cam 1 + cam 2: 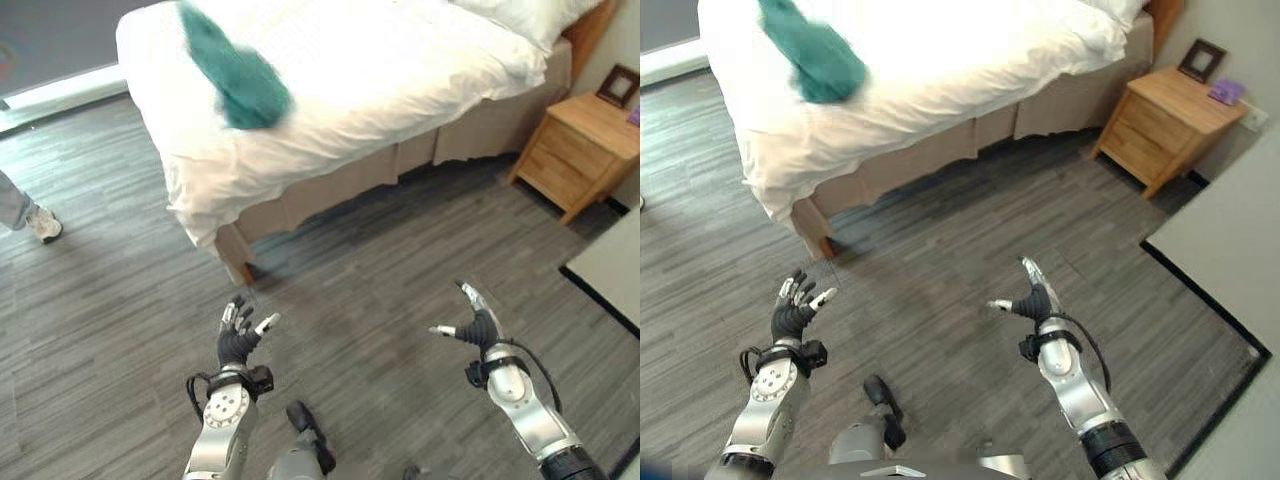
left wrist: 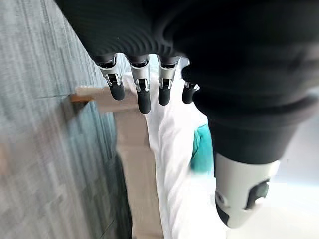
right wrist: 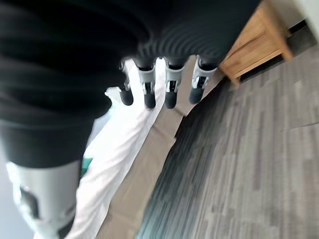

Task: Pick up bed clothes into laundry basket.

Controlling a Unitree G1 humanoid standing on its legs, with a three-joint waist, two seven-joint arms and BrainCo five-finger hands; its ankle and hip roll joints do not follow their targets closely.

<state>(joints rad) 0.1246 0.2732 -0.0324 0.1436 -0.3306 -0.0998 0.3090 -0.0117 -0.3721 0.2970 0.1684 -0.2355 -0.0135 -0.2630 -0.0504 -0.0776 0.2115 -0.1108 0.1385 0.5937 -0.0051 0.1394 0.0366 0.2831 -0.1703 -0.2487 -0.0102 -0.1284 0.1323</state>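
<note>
A teal garment [image 1: 236, 75] lies crumpled on the white bed [image 1: 380, 80], close to the bed's near corner; it also shows as a teal patch [image 2: 202, 149] in the left wrist view. My left hand [image 1: 238, 340] hovers over the floor in front of that corner, fingers straight and spread, holding nothing. My right hand [image 1: 478, 322] hangs at about the same height further right, also open and empty. Both hands are well short of the bed and the garment.
A wooden nightstand [image 1: 585, 150] stands at the right of the bed with a small picture frame [image 1: 620, 85] on it. A person's shoe [image 1: 42, 224] shows at the left edge. A pale rug or panel edge [image 1: 610, 270] lies at the right. Grey wood floor [image 1: 380, 300] stretches before the bed.
</note>
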